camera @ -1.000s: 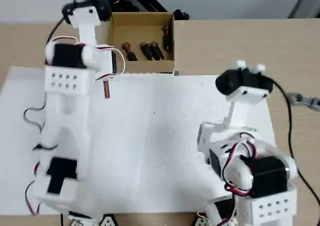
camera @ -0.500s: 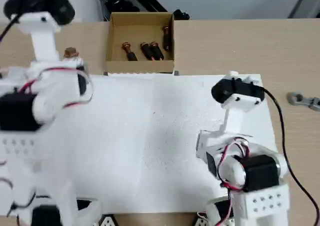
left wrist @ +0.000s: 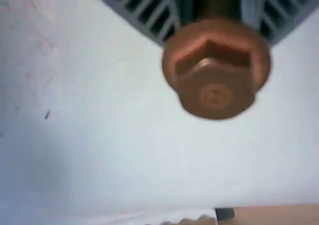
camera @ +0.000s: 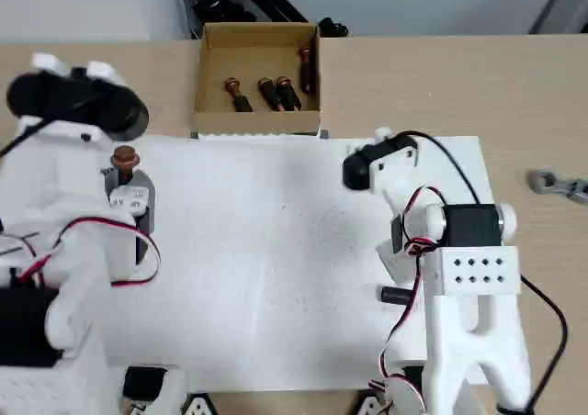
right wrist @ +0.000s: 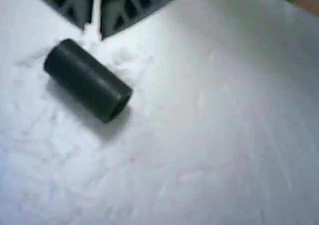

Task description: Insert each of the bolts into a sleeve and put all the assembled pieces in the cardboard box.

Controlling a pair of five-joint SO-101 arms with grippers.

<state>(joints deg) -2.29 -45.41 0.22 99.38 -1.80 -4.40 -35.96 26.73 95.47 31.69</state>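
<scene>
Bolt: copper hex head up, shank clamped in the left gripper, over the white sheet toward its 9 o'clock edge. Sleeve: black, lying on its side on the sheet at about 4 o'clock, loose, just at the tips of the right gripper. That one's jaws are together bar a thin slit and grip nothing. Cardboard box sits at 12 o'clock touching the sheet's edge, with assembled pieces inside. Metal tool on the table at 3 o'clock, off the sheet.
</scene>
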